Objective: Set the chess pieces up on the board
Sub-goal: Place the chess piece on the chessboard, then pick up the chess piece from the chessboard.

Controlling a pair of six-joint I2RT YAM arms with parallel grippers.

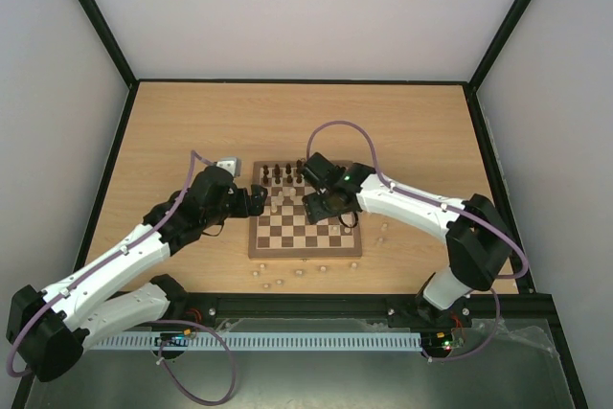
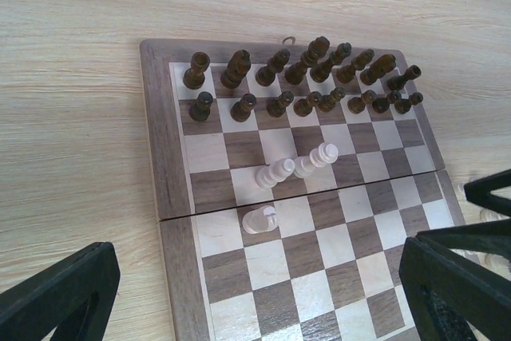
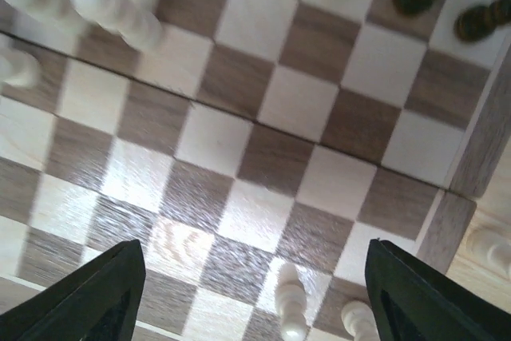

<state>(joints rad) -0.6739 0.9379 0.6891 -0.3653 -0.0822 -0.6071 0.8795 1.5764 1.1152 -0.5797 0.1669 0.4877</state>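
Observation:
The board [image 1: 306, 237] lies mid-table. Dark brown pieces [image 1: 285, 174] stand in two rows along its far edge, also seen in the left wrist view [image 2: 303, 77]. Three pale pieces [image 2: 291, 167] are near the board's middle, all of them standing upright. My left gripper [image 1: 259, 200] is open and empty over the board's left edge, with its fingers [image 2: 64, 293] spread wide. My right gripper [image 1: 333, 213] is open and empty just above the board's right half. Two pale pieces [image 3: 291, 301] stand between its fingers [image 3: 88, 301], near the board's edge.
Several pale pieces [image 1: 278, 280] lie loose on the wooden table in front of the board. A few more [image 1: 383, 232] lie to its right, and one shows in the right wrist view [image 3: 489, 247]. Black frame rails border the table.

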